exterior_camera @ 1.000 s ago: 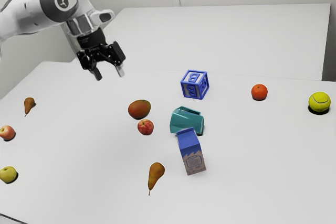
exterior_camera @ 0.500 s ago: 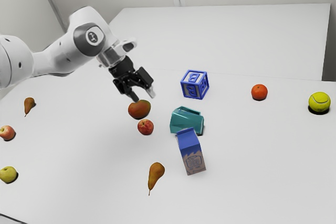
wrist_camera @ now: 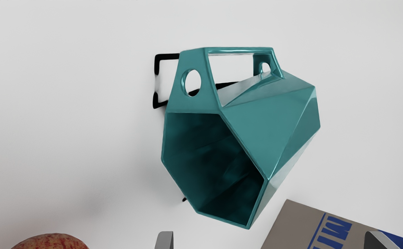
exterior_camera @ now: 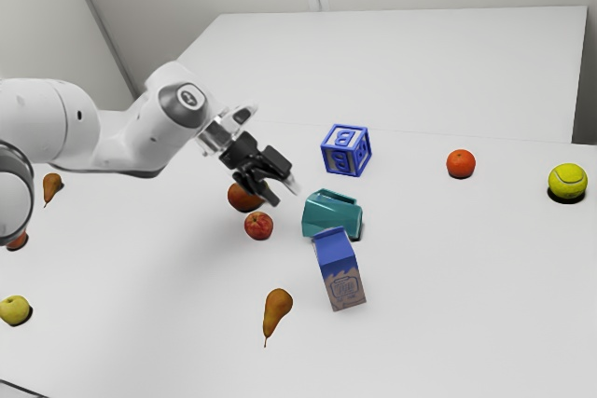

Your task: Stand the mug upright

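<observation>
My gripper (exterior_camera: 284, 195) hangs above the table in the exterior view, up and to the exterior view's left of the teal mug (exterior_camera: 329, 215). The mug lies on its side behind the milk carton. In the wrist view the faceted mug (wrist_camera: 263, 131) shows its dark open mouth toward my hand, with its angular handle along one side. The fingertips of my gripper (wrist_camera: 269, 240) stand wide apart, and nothing is held between them.
A blue and tan milk carton (exterior_camera: 339, 269) stands close to the mug. A red apple (exterior_camera: 258, 226) and a mango (exterior_camera: 244, 197) lie near the gripper. Behind the mug is a blue letter block (exterior_camera: 346, 150). A pear (exterior_camera: 277, 312) lies nearer the camera.
My arm has swung toward the exterior view's right and lowered, bringing the hand from the upper left to close by the mug. The mug and the objects around it have stayed put.
</observation>
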